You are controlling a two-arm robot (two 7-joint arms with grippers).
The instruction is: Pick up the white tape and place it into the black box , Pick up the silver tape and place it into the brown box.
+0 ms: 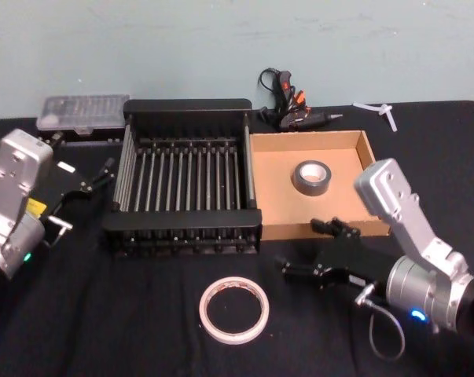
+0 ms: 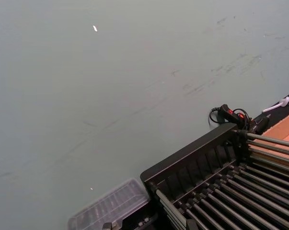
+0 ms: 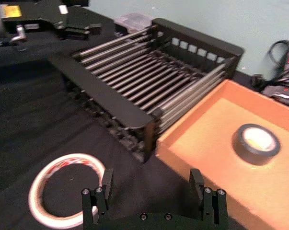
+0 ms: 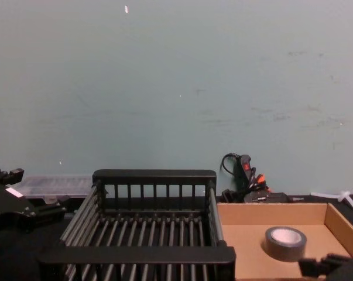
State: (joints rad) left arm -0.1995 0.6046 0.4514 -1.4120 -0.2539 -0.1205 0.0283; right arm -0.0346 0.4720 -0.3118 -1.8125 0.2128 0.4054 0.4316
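A: Of what is the black box [image 1: 185, 110] made?
B: Matt black plastic is seen on its rims, and its bars look like smooth grey metal with a light shine.
A: And the brown box [image 1: 354, 143]?
B: Plain brown cardboard, matt.
A: The tapes?
B: The silver tape [image 1: 312, 177] is dull grey with a pale core. The white tape [image 1: 234, 309] is smooth, with red print. A matt black cloth [image 1: 126, 314] is laid under everything.

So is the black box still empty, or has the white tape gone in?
Empty. The black box shows only its bare bottom bars, and the white tape lies flat on the table in front of it, near the open right pincer.
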